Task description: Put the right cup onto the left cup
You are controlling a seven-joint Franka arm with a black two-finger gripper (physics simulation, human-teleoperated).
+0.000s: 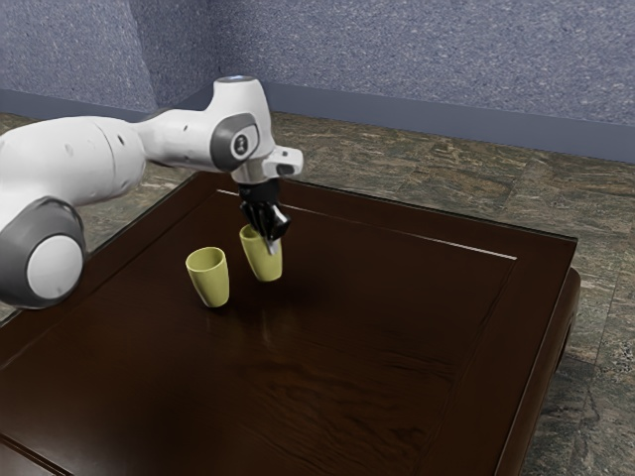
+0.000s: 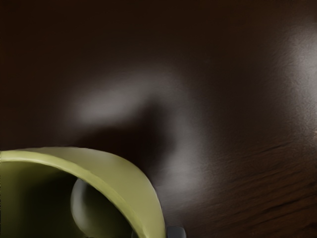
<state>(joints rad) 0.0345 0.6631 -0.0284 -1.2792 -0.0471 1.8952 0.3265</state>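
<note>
Item: one black two-finger hand (image 1: 268, 244), pointing down, grasping a cup by its wall, one finger inside the rim, one outside.
Item: one yellow-green cup (image 1: 261, 256), the right one, below the hand, mouth up, leaning slightly; whether its base touches the counter cannot be told.
Item: one matching cup (image 1: 208, 279), the left one, upright on the counter, near the hand and toward the exterior view's left, apart from its fellow.
Item: one white arm (image 1: 189, 138) with grey joints, above the hand.
Item: one dark brown wooden counter (image 1: 397, 327), glossy, beneath the hand.
Item: mottled stone floor (image 1: 427, 159), then blue-grey wall (image 1: 417, 59), beyond the hand.
</note>
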